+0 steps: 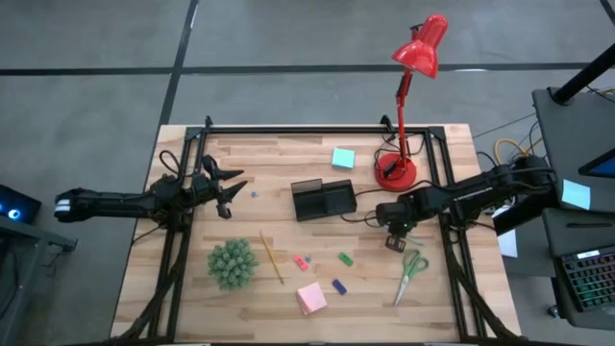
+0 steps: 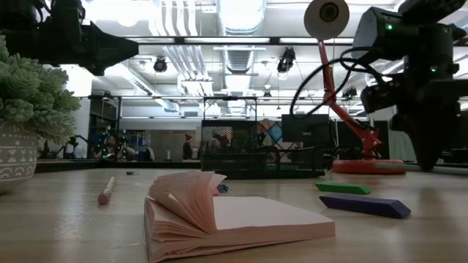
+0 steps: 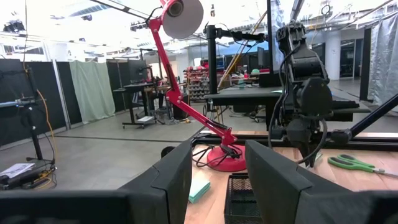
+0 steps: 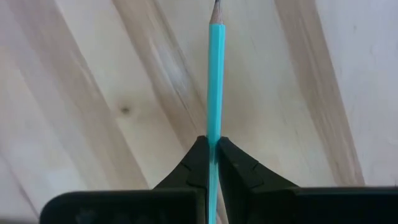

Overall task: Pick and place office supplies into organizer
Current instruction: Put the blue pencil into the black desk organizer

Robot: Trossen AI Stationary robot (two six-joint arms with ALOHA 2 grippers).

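My right gripper (image 1: 394, 231) points down at the table right of the black organizer (image 1: 324, 199) and is shut on a thin teal pencil (image 4: 214, 81), whose sharpened tip points away from the fingers. My left gripper (image 1: 229, 187) hovers open at the table's left, holding nothing. Green-handled scissors (image 1: 411, 274), a yellow pencil (image 1: 272, 257), a pink pad (image 1: 310, 298), and pink (image 1: 301, 261), green (image 1: 344, 258) and blue (image 1: 338, 285) erasers lie flat on the near half. A teal pad (image 1: 342, 158) lies beyond the organizer. My right gripper pinches the teal pencil's shaft (image 4: 214, 134) between its two fingertips, coming from above and pointing down. The fingers lie across the pencil, and its long tip end sticks out to one side. The pencil sits about level with the tabletop; whether it is clear of the wood I cannot tell.
A red desk lamp stands on its round base (image 1: 396, 171) just beyond my right gripper, its cable trailing toward the organizer. A green spiky plant (image 1: 233, 262) stands at the near left. A black frame (image 1: 317, 130) runs along the table's far and side edges.
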